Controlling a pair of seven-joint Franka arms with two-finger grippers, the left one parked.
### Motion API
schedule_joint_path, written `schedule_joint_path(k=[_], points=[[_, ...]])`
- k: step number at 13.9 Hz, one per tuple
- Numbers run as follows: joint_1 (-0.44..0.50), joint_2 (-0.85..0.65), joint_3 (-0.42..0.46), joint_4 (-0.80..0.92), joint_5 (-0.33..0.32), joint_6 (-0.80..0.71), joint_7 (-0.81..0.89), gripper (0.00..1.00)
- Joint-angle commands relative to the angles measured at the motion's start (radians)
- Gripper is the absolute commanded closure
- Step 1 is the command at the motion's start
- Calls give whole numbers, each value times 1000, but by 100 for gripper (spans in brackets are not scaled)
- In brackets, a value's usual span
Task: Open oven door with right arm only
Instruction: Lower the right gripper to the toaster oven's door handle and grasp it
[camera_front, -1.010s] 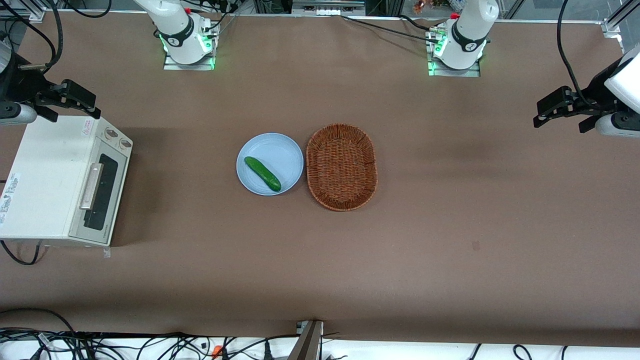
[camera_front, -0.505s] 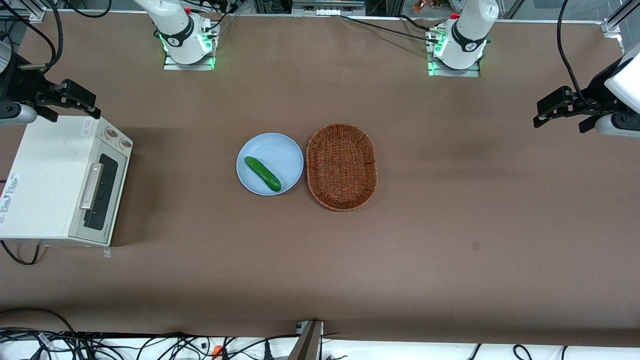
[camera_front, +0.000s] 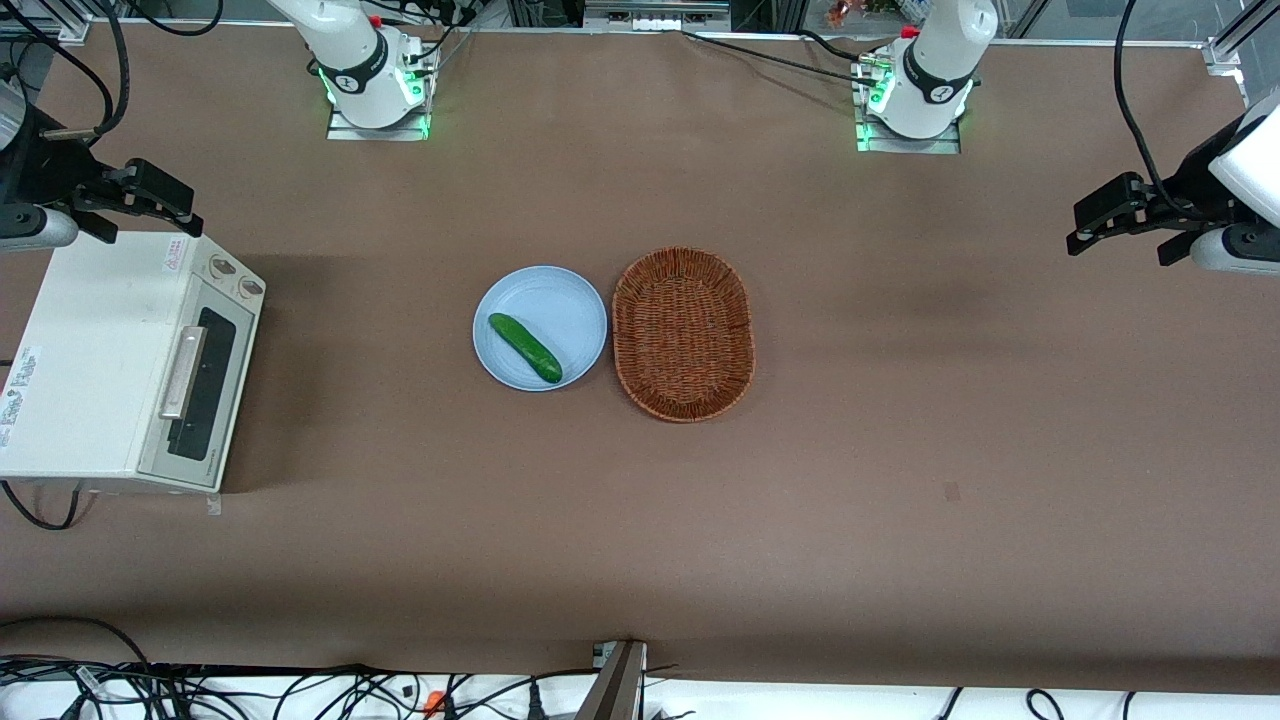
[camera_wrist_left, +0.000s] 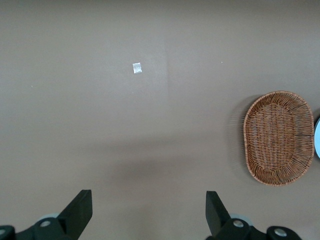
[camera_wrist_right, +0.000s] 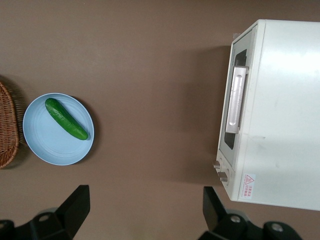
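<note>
Table (camera_front: 900, 500): brown mat, spans whole bench. Oven (camera_front: 90, 360): cream-white toaster type, at working arm's end of table, roughly 9 o'clock from table centre in front view; oven door (camera_front: 205, 385) shut flush, faces table centre, so approach from centre side looks unobstructed. Bar handle (camera_front: 183, 372) runs along door's upper edge; prob. the grab point since door should hinge at the base (judgement only). Right arm (camera_front: 30, 200) up over table near oven's knob-end corner, farther from front cam than the door; gripper (camera_front: 150, 195) not touching anything, holding nothing. Wrist cam shows fingers (camera_wrist_right: 75, 207) spread wide apart, bare mat between them — reads as pre-grasp pose, w/ handle (camera_wrist_right: 236, 99) in its sight. No contact yet; task not started. Basket (camera_front: 683, 333): wicker oval, mid-table, empty. Plate (camera_front: 540, 327): pale blue, just beside basket on oven side. Cucumber (camera_front: 524, 347) on plate, diagonal. None of these block the door's swing.
</note>
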Motion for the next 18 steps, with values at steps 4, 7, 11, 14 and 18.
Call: schedule_joint_path(k=[4,7,11,14,18], points=[[-16,4,16,21,-14,-23,-12,0],[-16,4,16,20,-21,-23,-12,0],[-16,6,16,12,-37,-20,-15,0],[-16,29,16,-28,-83,29,-34,1],[-17,95,-1,-98,-142,167,-92,39]])
